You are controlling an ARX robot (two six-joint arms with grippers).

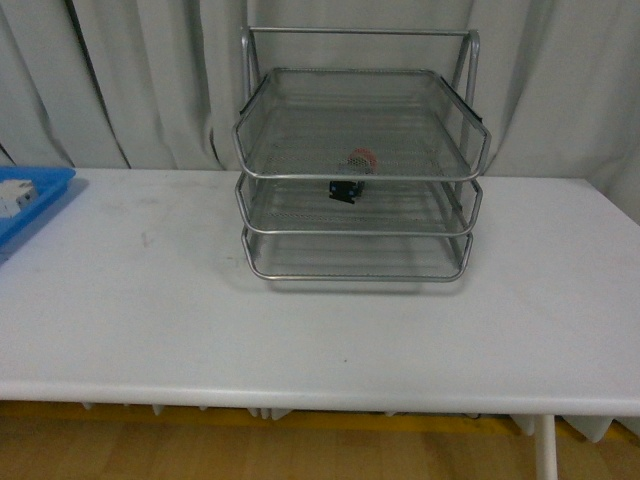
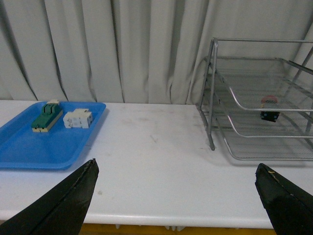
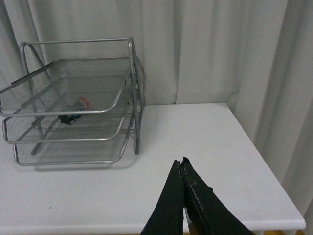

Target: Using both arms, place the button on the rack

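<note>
Silver wire mesh all over the rack (image 1: 360, 150), a fine grid pattern on shiny tubular framing. Inside it, the button (image 1: 351, 175) shows a red cap over a black-bluish body. The desk (image 1: 300, 320) is plain white, faintly smudged. Off to the side, a bright blue tray (image 2: 46, 142) carries a green-and-cream block (image 2: 46, 116) and a white block (image 2: 78, 119). Pale grey pleated curtains (image 2: 122, 49) behind, and both pincers are black.
</note>
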